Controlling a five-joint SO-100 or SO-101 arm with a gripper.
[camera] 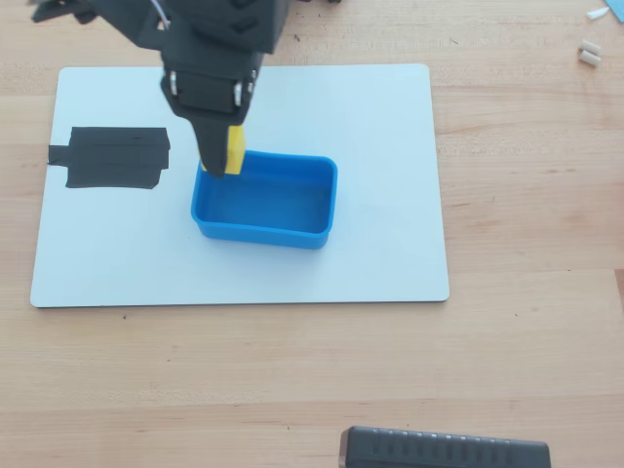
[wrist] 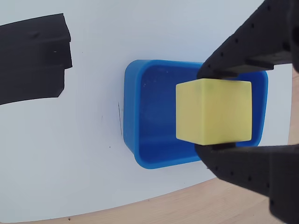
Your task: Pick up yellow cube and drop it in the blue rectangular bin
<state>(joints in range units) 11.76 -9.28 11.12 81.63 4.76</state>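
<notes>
Board white, on wooden table

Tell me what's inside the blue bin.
Nothing visible: the blue bin shows bare floor. The yellow cube, clamped in the gripper, hangs above it, hiding part of the floor.

From my remote seat, the bench reads as pale wood, with grain lines running along it and a dull, satin finish. On it I see a white board, smooth and flat, with a slight sheen. The black patch on the board looks like matt tape laid in overlapping strips. The blue rectangular bin looks like moulded plastic, smooth, with soft highlights along its rim. The yellow cube has a smooth, matt face. The gripper appears to be black plastic, matt and faintly textured, dotted with tiny pits.
</notes>
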